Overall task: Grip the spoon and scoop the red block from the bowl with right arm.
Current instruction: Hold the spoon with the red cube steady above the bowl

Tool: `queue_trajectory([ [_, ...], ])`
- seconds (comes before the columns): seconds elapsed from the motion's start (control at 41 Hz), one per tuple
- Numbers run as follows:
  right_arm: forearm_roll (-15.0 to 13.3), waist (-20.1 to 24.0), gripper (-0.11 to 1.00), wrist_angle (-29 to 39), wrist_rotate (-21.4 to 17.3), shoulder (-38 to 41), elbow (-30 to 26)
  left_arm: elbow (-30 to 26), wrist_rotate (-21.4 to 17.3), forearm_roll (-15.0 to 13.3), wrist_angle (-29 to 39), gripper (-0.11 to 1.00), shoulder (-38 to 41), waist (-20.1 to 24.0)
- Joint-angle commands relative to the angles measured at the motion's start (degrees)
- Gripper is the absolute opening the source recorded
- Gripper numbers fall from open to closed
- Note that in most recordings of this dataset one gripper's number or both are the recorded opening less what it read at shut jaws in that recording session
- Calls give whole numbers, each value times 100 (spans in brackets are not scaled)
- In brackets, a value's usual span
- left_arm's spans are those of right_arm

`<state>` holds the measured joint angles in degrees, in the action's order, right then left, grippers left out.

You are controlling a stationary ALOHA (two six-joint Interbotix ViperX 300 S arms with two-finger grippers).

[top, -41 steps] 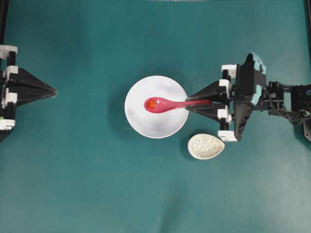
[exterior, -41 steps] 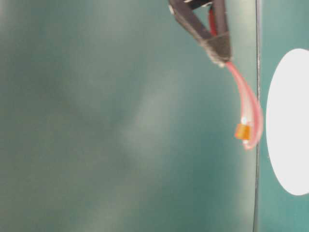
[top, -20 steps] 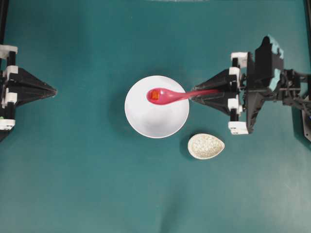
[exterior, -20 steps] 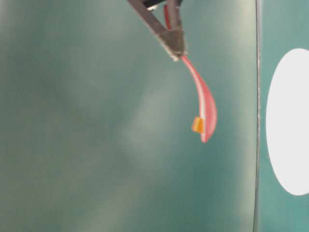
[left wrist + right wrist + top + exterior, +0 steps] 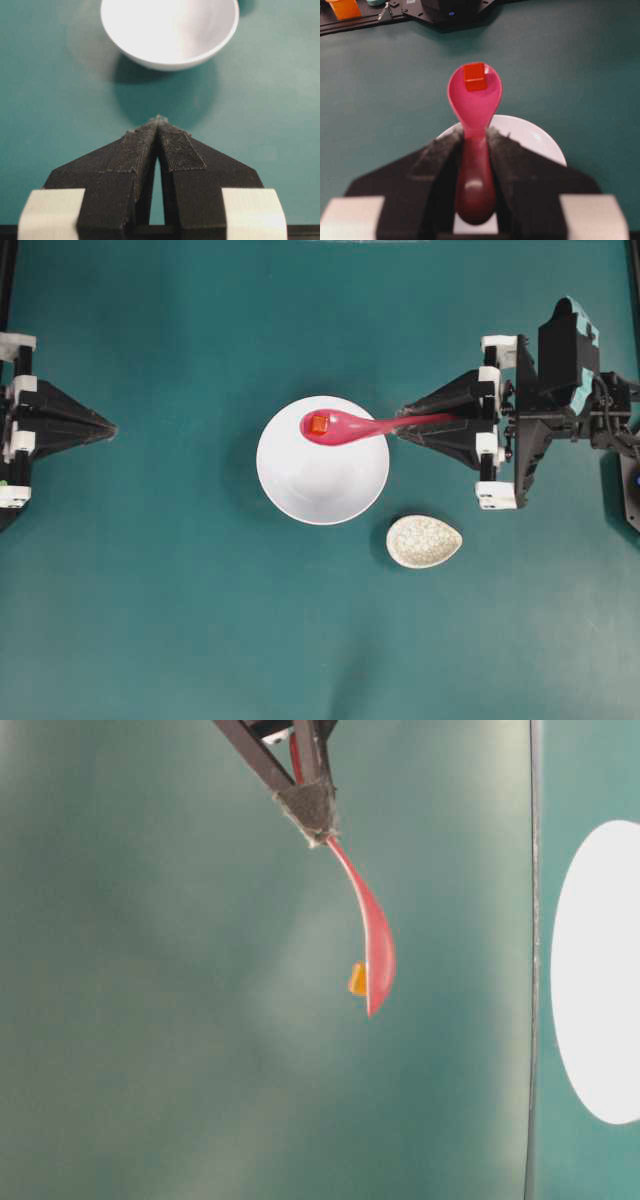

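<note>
- Overhead: right end effector (image 5: 400, 426) clamped on the handle of the spoon (image 5: 345, 426), scoop over the upper rim of the bowl (image 5: 322, 485), block (image 5: 318, 424) sitting in the scoop.
- Same view only: speckled dish (image 5: 424, 541) on the table (image 5: 200, 620) just right of and below the bowl, not touching it; left end effector (image 5: 110, 428) well apart at the left edge.
- Table-level, turned sideways and blurred: spoon (image 5: 372, 945) clear of the bowl (image 5: 595, 970), held in the air; block (image 5: 357, 979) seen edge-on, poking out of the scoop. Height above the bowl not readable overhead.
- Right wrist: handle between the two fingers (image 5: 507, 160), block (image 5: 475, 77) near the far end of the scoop, bowl (image 5: 540, 140) below and partly hidden behind the end effector.
- Left wrist: left end effector (image 5: 158, 120) closed on nothing, tips together above bare table, bowl (image 5: 170, 55) ahead; no spoon in this view.
</note>
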<state>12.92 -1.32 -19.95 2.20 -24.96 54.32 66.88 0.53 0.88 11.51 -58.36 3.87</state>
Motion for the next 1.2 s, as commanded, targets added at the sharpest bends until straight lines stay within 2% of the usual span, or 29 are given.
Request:
queue_trajectory([
  [0.0, -9, 0, 24, -62, -9, -62, -158, -114, 0, 18, -18, 0, 18, 18],
  [1.172, -9, 0, 24, 9, -9, -70, -141, -114, 0, 18, -18, 0, 26, 18],
])
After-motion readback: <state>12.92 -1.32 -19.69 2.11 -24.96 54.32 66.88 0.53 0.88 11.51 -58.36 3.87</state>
